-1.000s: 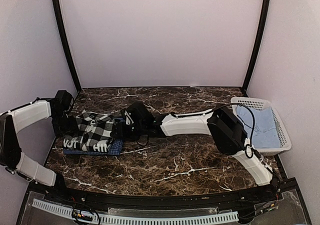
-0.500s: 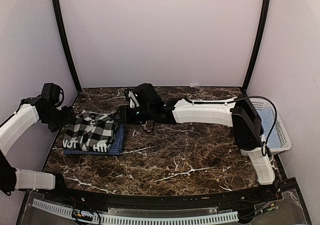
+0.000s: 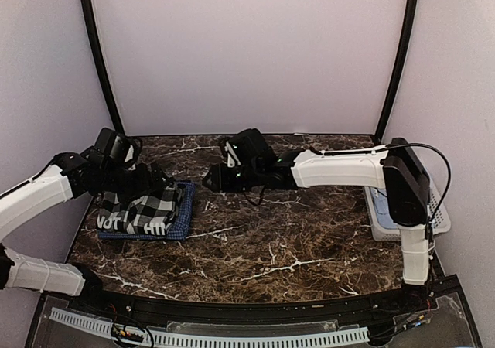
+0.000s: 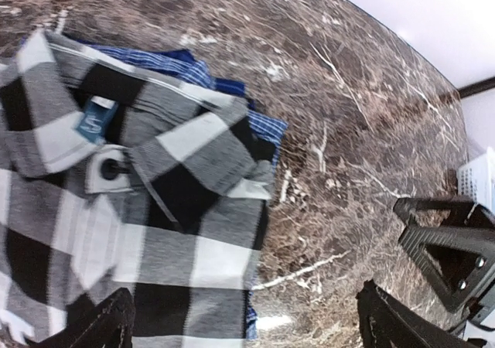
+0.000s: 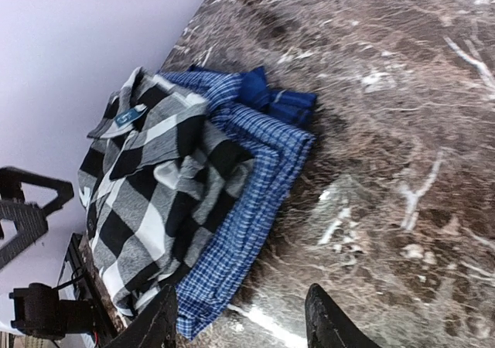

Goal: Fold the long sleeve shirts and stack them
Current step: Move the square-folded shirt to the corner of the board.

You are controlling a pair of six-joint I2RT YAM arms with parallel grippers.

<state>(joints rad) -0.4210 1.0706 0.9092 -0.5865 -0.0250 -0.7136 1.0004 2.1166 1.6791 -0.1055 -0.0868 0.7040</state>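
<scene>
A dark brown marble-patterned table fills the floor of the cell. A white slotted basket sits at its right edge, partly hidden. Two black frame posts rise along pale walls at the back corners.

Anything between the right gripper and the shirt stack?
Nothing visible. The right gripper is open and faces the checked shirt, which lies on the blue shirt. Only bare marble table lies between them.

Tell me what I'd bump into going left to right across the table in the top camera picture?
First the black-and-white checked shirt, then the right arm's fingers, then the white basket.
</scene>
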